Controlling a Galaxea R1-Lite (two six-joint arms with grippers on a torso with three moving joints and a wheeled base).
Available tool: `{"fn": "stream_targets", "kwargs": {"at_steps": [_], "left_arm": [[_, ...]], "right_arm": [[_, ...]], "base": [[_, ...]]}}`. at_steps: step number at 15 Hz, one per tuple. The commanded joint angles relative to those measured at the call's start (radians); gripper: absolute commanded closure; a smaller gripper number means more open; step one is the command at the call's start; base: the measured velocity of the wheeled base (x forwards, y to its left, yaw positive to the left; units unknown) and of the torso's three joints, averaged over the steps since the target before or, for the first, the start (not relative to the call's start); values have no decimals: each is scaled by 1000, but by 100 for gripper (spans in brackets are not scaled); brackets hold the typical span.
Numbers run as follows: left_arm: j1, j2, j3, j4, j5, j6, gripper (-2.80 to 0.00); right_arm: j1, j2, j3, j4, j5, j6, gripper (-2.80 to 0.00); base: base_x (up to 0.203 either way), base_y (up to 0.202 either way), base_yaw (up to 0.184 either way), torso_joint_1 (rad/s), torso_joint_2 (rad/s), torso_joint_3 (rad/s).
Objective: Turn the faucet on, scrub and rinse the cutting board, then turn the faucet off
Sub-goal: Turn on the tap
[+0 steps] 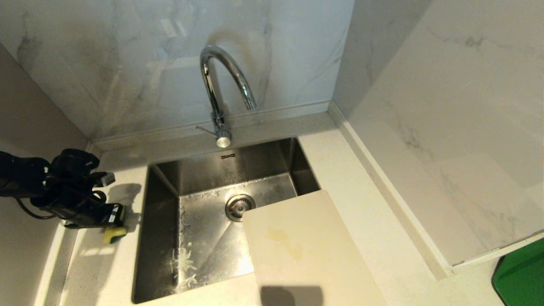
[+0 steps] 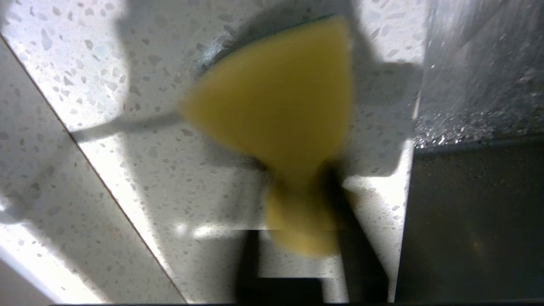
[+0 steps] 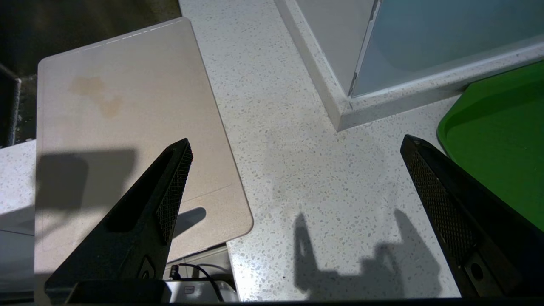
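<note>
At the counter's left edge, the left gripper (image 1: 114,223) is clamped tight on a yellow sponge (image 1: 114,233) beside the steel sink (image 1: 199,238). The chrome gooseneck faucet (image 1: 221,91) rises behind the basin, no water visible at its spout. To the right, the stained cream cutting board (image 1: 297,250) lies across the sink's near right corner, while the right gripper (image 3: 293,178) hangs wide open and empty above the counter, between the board and a green tray (image 3: 497,140).
</note>
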Motion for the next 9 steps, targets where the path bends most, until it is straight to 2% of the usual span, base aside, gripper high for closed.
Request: {"fn": "stream_targets", "kwargs": {"at_steps": [1, 9], "left_arm": [[-1, -20, -4, 5, -2, 3, 0], [-2, -130, 36, 41, 0, 7, 0]], "right_arm": [[0, -2, 2, 0, 0, 0, -280], [0, -2, 2, 0, 0, 0, -280]], "base": [[0, 0, 0, 0, 0, 0], [0, 0, 0, 0, 0, 0]]}}
